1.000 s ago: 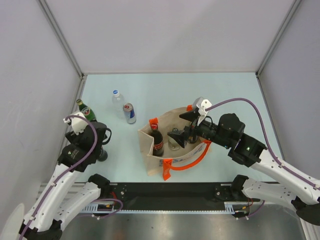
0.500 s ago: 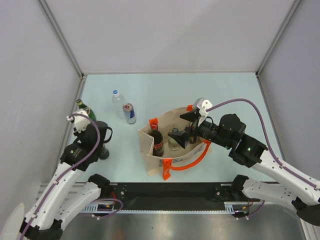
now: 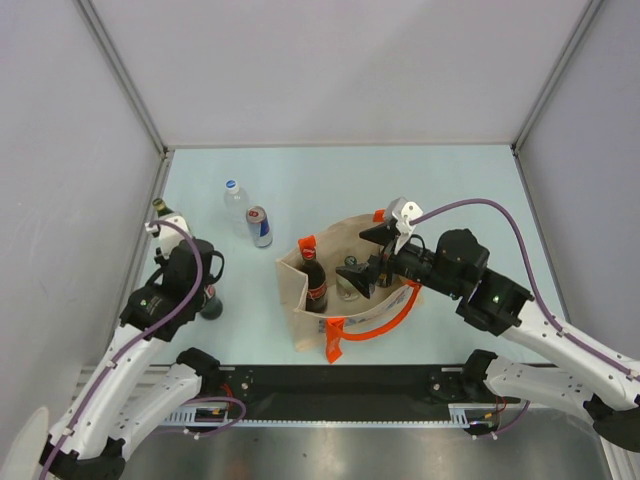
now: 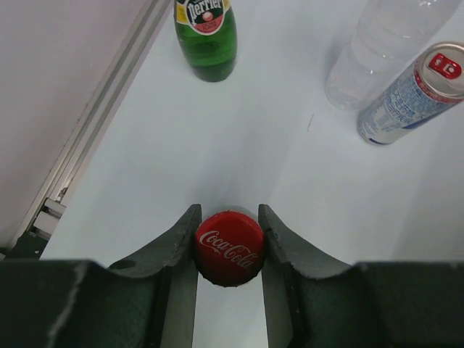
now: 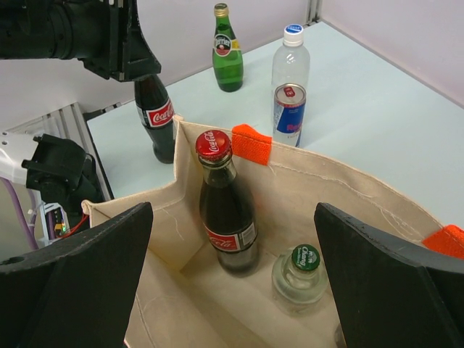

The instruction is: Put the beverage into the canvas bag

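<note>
The beverage, a dark glass Coca-Cola bottle (image 5: 156,116) with a red cap (image 4: 230,248), stands upright on the table left of the bag. My left gripper (image 4: 230,243) is shut on its cap from above, one finger on each side. The beige canvas bag (image 3: 300,305) with orange handles (image 3: 372,322) stands open at the table's middle. Inside it stand another Coca-Cola bottle (image 5: 226,210) and a clear bottle with a green cap (image 5: 301,272). My right gripper (image 3: 358,272) hangs open over the bag's mouth, holding nothing.
A green Perrier bottle (image 4: 206,36) stands by the left wall. Beyond the held bottle are a clear water bottle (image 3: 234,198) with a blue cap and a Red Bull can (image 3: 259,226). A metal rail (image 4: 94,123) runs along the table's left edge.
My left gripper has shifted slightly right over the Coca-Cola bottle and closed on its cap. The right arm and the bag have stayed still.
</note>
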You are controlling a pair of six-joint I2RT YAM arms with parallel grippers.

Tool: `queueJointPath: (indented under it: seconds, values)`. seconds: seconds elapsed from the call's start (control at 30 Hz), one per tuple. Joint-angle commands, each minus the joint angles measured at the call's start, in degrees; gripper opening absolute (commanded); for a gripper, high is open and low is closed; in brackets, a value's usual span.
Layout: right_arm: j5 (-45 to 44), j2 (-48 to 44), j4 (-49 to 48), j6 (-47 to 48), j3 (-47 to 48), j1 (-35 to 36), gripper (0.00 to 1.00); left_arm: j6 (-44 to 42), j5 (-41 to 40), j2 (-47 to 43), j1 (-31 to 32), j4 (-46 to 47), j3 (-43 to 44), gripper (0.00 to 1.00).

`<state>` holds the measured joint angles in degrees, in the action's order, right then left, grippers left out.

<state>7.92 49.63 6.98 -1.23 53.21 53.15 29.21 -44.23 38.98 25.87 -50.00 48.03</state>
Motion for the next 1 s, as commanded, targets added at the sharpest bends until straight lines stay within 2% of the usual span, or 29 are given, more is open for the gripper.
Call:
queueJointPath:
  seconds: [0.0,0.13,0.47,0.73,0.97]
  values:
    - [-1.24,-1.20,-2.85,1.06,-0.83,0.12,1.00,-6.53,3.61,-1.19,0.41,5.70,5.75,0.00]
    - [-1.68,-1.46,-3.38,1.06,-1.27,0.03,1.00,-9.96,9.66,-0.22,0.76,5.88,8.48,0.00]
    - [-2.03,-1.46,-3.55,1.06,-1.36,0.03,1.00,-12.60,17.33,0.04,1.03,6.76,13.83,0.00]
    - [-13.89,-1.90,-2.42,-0.61,-0.30,0.03,1.00,-16.29,21.38,5.13,1.11,6.67,23.68,0.00]
    - [-23.28,-1.90,1.62,-4.82,1.81,0.03,1.00,-19.71,23.74,12.25,1.55,7.11,35.98,0.00]
